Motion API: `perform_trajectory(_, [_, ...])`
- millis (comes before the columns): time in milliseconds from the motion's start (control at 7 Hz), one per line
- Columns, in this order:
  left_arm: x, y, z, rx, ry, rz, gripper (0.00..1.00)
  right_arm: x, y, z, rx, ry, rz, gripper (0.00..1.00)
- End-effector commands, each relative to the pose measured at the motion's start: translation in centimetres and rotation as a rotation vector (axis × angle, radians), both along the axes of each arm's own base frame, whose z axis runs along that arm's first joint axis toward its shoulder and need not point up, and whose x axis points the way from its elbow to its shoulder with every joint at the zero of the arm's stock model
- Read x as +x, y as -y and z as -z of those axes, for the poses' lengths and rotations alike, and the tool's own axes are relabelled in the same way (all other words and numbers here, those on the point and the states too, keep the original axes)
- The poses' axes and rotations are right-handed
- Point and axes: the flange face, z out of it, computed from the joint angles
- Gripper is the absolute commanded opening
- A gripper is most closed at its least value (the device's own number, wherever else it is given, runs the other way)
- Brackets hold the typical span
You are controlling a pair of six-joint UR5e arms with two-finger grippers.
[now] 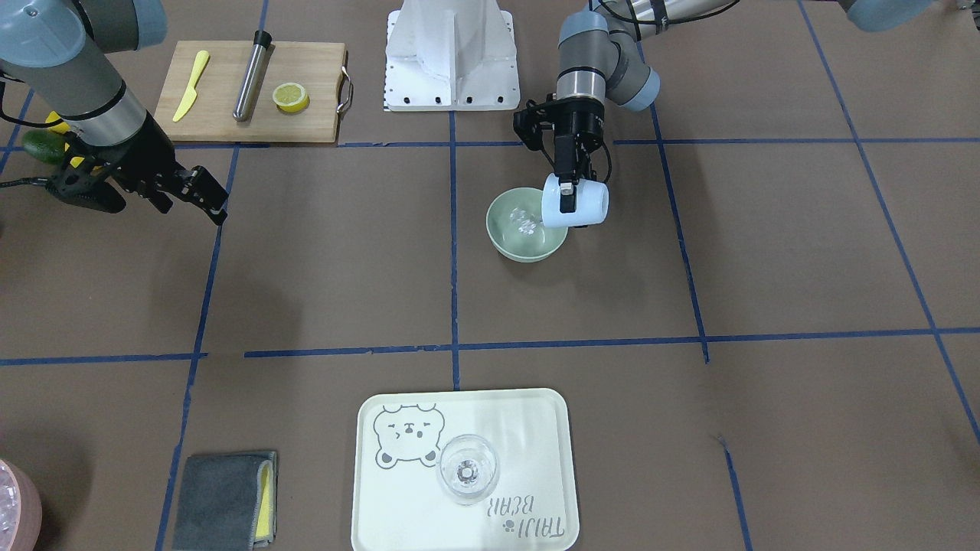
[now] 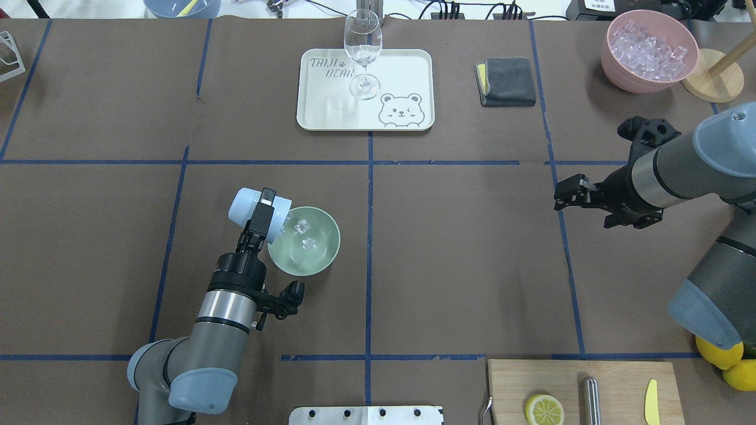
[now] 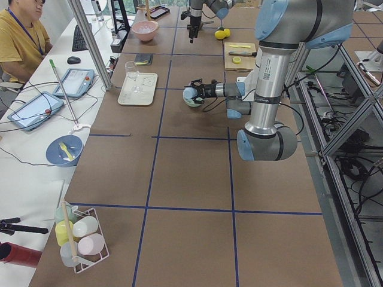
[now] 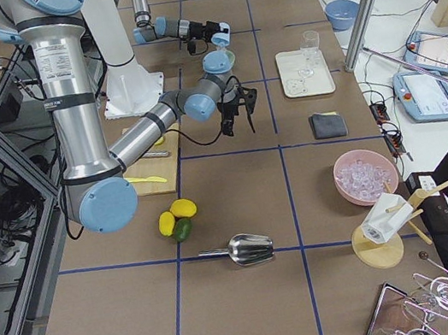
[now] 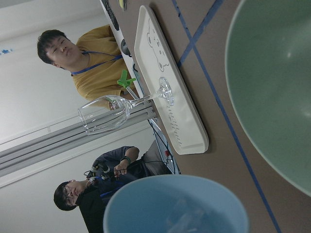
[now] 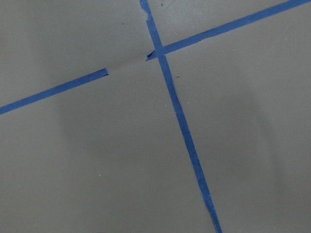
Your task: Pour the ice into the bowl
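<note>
Though unseen from the left wrist, ice (image 2: 303, 225) lies in bowl (image 2: 295, 264).

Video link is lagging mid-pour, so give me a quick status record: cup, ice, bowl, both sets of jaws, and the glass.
cup: light blue, tipped on its side, mouth over the bowl's rim
left jaws: shut on the cup
ice: a few cubes lying in the bowl; whether any is in the cup is unclear
bowl: green, upright on the table
right jaws: off to the side above bare table, holding nothing; open
glass: upright on the tray, well apart from the bowl
</note>
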Motion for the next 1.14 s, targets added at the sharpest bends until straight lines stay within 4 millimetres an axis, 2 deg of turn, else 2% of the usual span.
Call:
perform_trajectory(0, [-0.7,-1.9,2.2,0.059,0.17,0.035,0.0,0.4,-0.5,-1.5,-0.015,-0.022,0.005,1.0])
perform_trajectory(286, [-0.6,-2.1,1.8,0.062,0.177,0.033,0.0,0.4,-0.5,-1.5,-0.02,-0.022,0.001,1.0])
perform_trajectory(429, [-1.4,-2.1,2.1,0.063,0.114,0.037,0.0,0.4,-0.4,-1.5,-0.019,-0.023,0.0,1.0])
perform_trajectory(571, [-2.2,-2.1,1.6,0.059,-0.018,0.041,0.0,0.4,-0.4,-1.4,-0.017,-0.022,0.001,1.0])
perform_trajectory(857, [-2.7,-2.0,1.5,0.019,-0.265,0.047,0.0,0.9,-0.2,-1.1,-0.011,-0.016,-0.008,1.0])
perform_trajectory(1000, [-2.7,-2.0,1.3,0.016,-0.28,0.045,0.0,1.1,-0.1,-1.1,-0.012,-0.015,-0.012,1.0])
